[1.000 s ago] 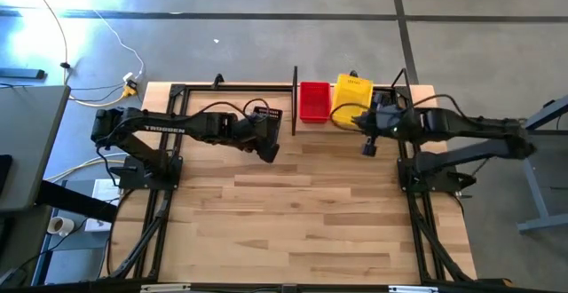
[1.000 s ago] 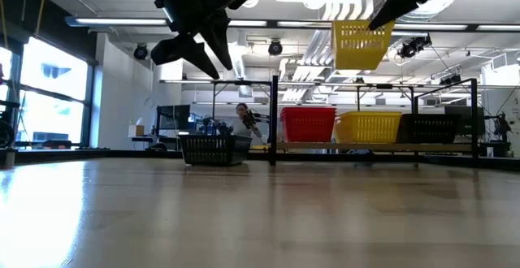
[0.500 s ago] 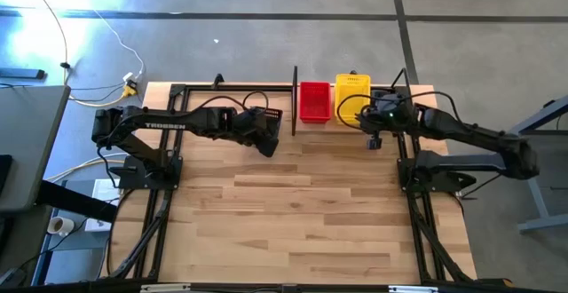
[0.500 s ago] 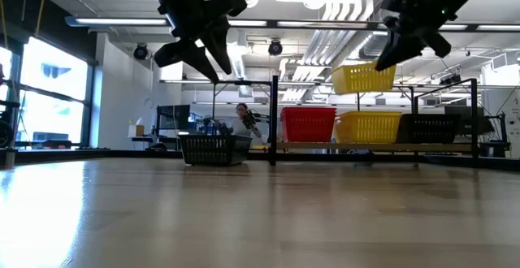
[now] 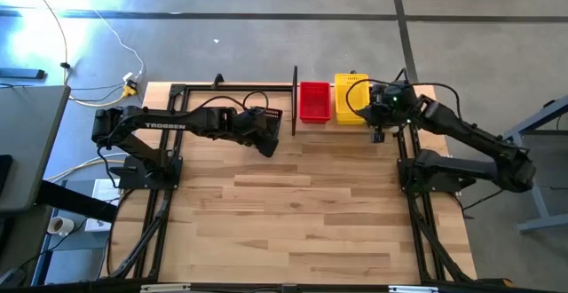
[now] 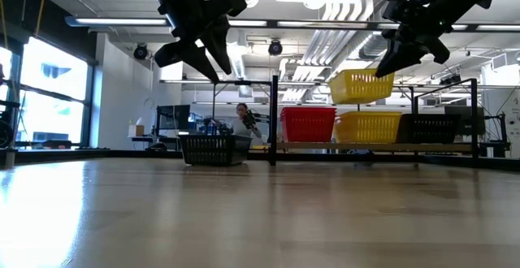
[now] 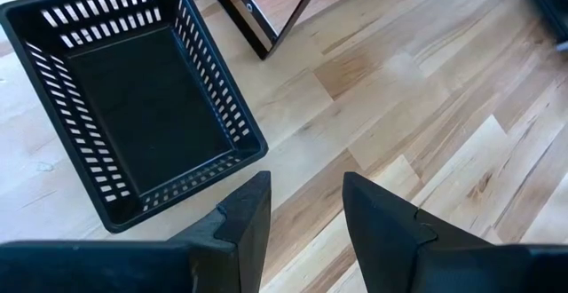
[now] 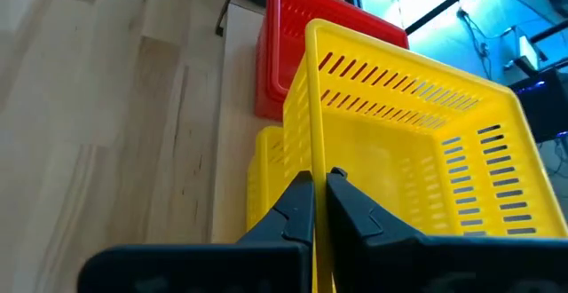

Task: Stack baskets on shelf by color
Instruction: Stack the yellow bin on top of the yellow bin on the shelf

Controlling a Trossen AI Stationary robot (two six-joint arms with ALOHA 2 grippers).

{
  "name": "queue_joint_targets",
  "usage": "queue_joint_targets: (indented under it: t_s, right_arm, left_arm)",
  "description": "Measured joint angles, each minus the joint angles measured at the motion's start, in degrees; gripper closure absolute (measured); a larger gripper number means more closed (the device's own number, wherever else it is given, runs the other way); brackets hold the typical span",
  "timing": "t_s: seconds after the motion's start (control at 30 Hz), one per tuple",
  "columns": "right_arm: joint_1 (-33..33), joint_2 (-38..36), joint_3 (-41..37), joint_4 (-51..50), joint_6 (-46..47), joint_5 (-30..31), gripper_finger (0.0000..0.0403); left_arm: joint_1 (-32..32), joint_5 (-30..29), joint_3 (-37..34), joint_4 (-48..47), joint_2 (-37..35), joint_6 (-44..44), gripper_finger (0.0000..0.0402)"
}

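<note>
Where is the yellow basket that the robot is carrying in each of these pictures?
High view: held yellow basket at the shelf, beside the red basket.
Low view: in the air, above another yellow one.
Left wrist view: not visible.
Right wrist view: fills the frame.
Shared landmark: red basket.

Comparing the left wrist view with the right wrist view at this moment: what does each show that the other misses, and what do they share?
Only the left wrist view shows the black basket sitting empty on the tabletop, beside the left gripper, whose fingers are open and hold nothing. Only the right wrist view shows the right gripper shut on the rim of the held yellow basket, above a second yellow basket on the shelf. Both show the wooden tabletop and some red basket, barely a sliver in the left view.
</note>
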Motion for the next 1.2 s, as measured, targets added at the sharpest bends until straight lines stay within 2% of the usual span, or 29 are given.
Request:
queue_joint_targets:
  t_s: [0.17, 0.37, 0.6, 0.77, 1.03, 1.2]
  right_arm:
    - [-2.5, 0.9, 0.0, -0.7, -2.6, -2.8, 0.0403]
    - [-3.7, 3.4, 0.0, -1.5, -4.0, -2.8, 0.0402]
    - [-3.7, 6.4, 0.0, 0.1, -4.6, -2.6, 0.0402]
    - [-3.7, 7.7, 0.0, 0.2, -4.7, 1.2, 0.0402]
    - [-3.7, 7.8, 0.0, 0.4, -4.5, 1.2, 0.0402]
    - [-3.7, 7.8, 0.0, 0.4, -3.4, 0.8, 0.0374]
  left_arm:
    - [0.0, -0.1, 0.0, 0.0, 0.0, 0.0, 0.027]
    - [0.0, -0.3, 0.0, 0.0, 0.0, 0.2, 0.027]
    - [0.0, -0.5, 0.0, 0.0, 0.0, 4.9, 0.027]
    - [0.4, -0.5, 0.0, 0.0, 0.0, 4.9, 0.027]
    - [0.4, -0.5, 0.0, 0.0, 0.0, 4.5, 0.027]
    - [0.4, -0.4, 0.0, 0.0, 0.0, 4.5, 0.027]
